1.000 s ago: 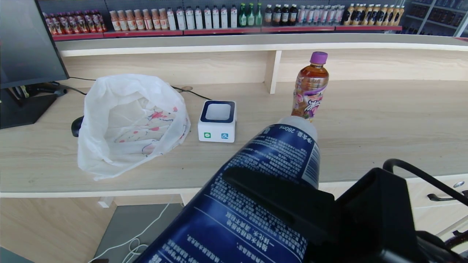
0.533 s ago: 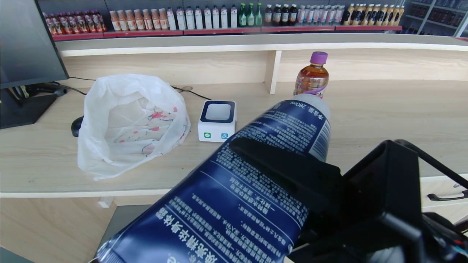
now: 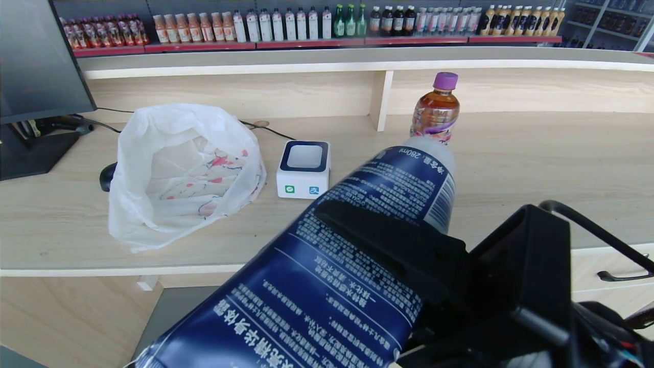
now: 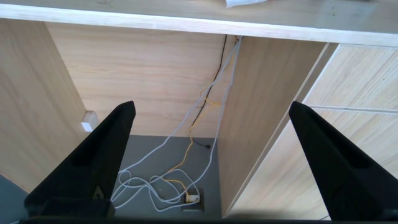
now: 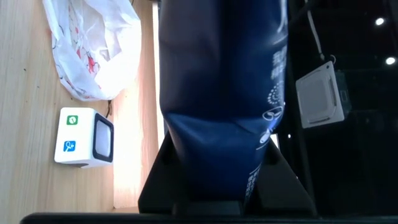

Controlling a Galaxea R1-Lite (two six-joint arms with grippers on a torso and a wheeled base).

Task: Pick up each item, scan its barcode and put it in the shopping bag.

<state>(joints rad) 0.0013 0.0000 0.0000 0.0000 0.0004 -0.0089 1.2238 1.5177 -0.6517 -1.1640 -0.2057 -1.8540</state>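
Observation:
My right gripper is shut on a dark blue bottle with white print. It holds the bottle tilted, close under the head camera, white end toward the counter. In the right wrist view the blue bottle sits between the gripper's two black fingers. The white scanner with its dark-framed top stands mid-counter, also seen as a scanner beneath the bottle. The white shopping bag lies open to its left. A tea bottle with a purple cap stands upright at the back. My left gripper hangs open in front of the counter's edge.
A dark monitor and its stand occupy the counter's far left, with a black mouse beside the bag. A wooden divider rises behind the scanner. Cables lie on the floor under the counter. Shelves of drinks line the back.
My right gripper has lifted the blue bottle up and forward, so it now covers the lower part of the tea bottle. In the last half second it dropped back slightly.

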